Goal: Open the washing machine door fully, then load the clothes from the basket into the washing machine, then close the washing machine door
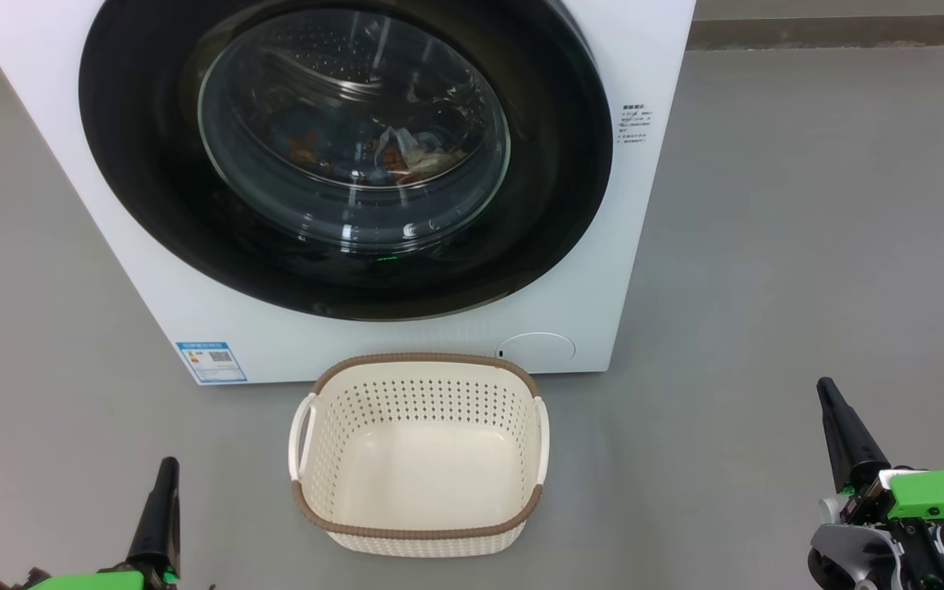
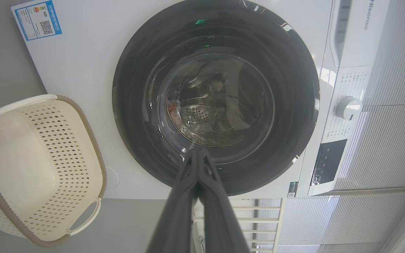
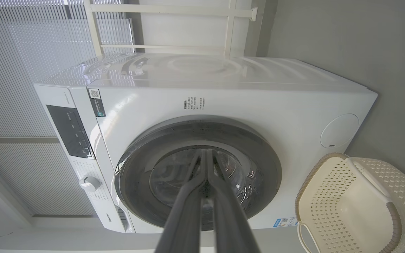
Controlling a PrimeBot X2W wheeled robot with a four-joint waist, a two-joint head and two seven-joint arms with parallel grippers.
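Observation:
The white washing machine stands ahead with its round black-ringed door shut flat against the front. Through the glass I see the clothes, pale cloth with orange-brown spots, lying inside the drum. The cream basket with its brown rim sits on the floor before the machine with nothing in it. My left gripper is low at the left, shut on nothing. My right gripper is low at the right, also shut on nothing. The door and basket appear in the left wrist view, and the door and basket in the right wrist view.
Grey floor spreads on both sides of the machine. A control panel and dial sit on the machine's upper front. White slatted blinds and a pale rail frame stand behind the machine.

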